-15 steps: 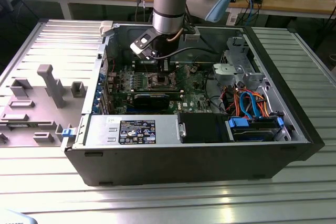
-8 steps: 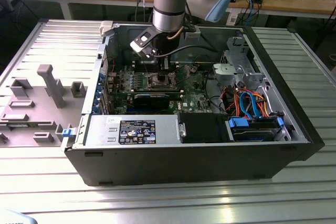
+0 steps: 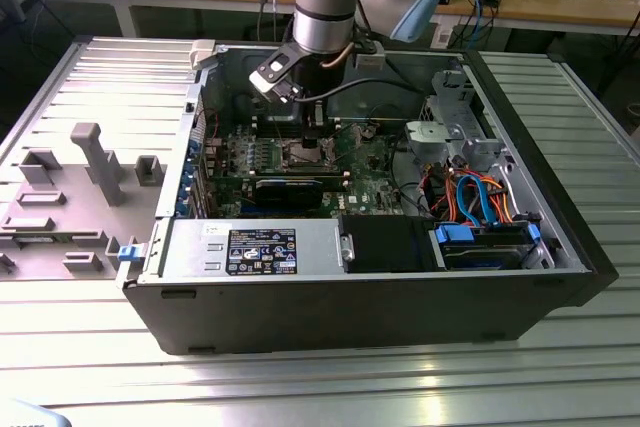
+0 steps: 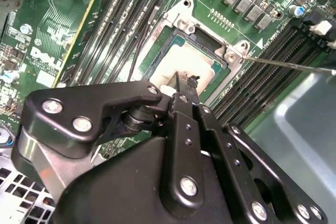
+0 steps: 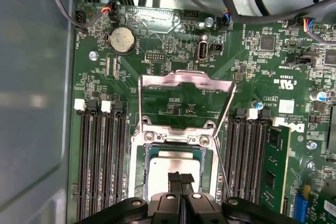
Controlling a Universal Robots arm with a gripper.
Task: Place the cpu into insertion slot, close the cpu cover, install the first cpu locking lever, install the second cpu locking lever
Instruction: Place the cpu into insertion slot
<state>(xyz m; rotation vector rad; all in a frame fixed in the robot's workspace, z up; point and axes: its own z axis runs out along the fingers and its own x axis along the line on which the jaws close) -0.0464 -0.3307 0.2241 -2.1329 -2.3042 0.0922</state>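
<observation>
The cpu (image 5: 173, 162) is seated in the insertion slot (image 5: 137, 150) directly beneath the gripper (image 5: 180, 178), closed empty, with the cpu cover (image 5: 184, 80) raised.

One cpu (image 5: 161, 164), one insertion slot (image 5: 157, 138), one cpu cover (image 5: 178, 80), one coin battery (image 5: 122, 39).

Memory slots (image 5: 100, 166), coin battery (image 5: 122, 39), blue cables (image 3: 478, 195)
</observation>
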